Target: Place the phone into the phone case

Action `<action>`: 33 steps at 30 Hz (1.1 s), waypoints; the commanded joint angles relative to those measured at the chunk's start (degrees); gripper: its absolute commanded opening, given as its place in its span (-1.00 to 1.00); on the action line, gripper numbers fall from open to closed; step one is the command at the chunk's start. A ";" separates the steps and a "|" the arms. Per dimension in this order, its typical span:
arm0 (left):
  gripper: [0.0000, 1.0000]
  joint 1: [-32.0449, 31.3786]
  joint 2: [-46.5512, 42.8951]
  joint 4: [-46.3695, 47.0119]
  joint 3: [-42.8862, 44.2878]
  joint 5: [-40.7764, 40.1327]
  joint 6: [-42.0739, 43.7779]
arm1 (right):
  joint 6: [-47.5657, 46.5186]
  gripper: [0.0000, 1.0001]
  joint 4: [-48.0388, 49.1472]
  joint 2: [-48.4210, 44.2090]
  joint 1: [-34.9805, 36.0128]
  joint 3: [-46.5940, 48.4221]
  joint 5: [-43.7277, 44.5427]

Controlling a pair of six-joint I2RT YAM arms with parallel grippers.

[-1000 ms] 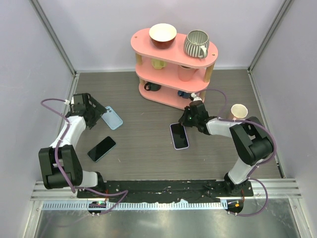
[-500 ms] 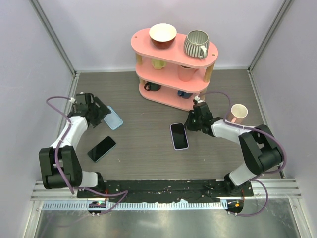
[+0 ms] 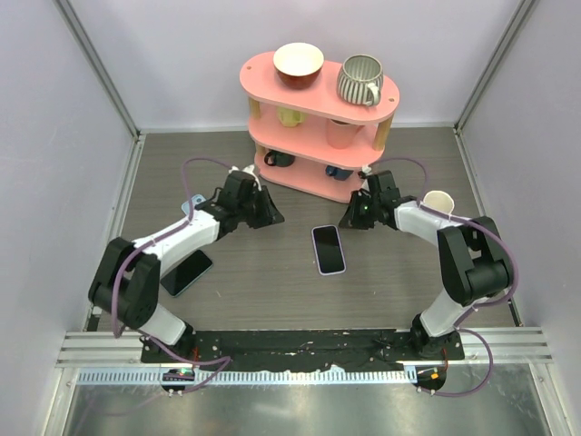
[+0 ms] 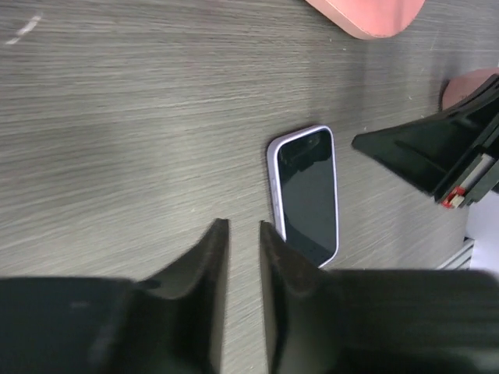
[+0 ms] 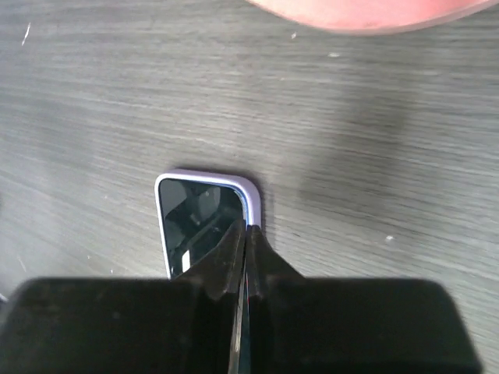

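Note:
A phone in a lilac case (image 3: 329, 248) lies flat, screen up, mid-table; it also shows as the lilac-cased phone (image 4: 306, 195) and its top corner (image 5: 204, 222). A bare black phone (image 3: 191, 271) lies at the left, partly under my left forearm. Only a sliver of a light blue case (image 3: 186, 207) shows behind that arm. My left gripper (image 3: 272, 218) (image 4: 242, 224) hangs left of the lilac-cased phone, its jaws a narrow gap apart with nothing between. My right gripper (image 3: 347, 222) (image 5: 245, 227) is shut and empty, tips over the phone's upper right corner.
A pink three-tier shelf (image 3: 318, 118) with a bowl (image 3: 298, 64), a striped mug (image 3: 360, 80) and cups stands at the back centre, close behind my right gripper. A pink cup (image 3: 438, 202) stands at the right. Grey walls enclose the table.
My left arm has swung from the blue case at the left to the middle, its jaws narrowing. My right gripper has barely moved from the lilac-cased phone's upper right corner.

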 commanded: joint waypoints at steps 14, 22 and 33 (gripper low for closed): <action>-0.77 -4.73 10.59 9.82 4.67 3.71 -4.51 | 0.93 -0.99 6.68 4.75 0.85 0.58 -4.35; -0.79 -5.96 11.12 9.82 4.85 2.75 -5.39 | -0.12 -0.99 15.49 0.79 3.13 -7.78 4.09; -0.75 -5.88 3.14 2.46 2.47 -11.91 -7.85 | -0.56 -0.99 13.63 -1.57 7.09 -12.00 4.28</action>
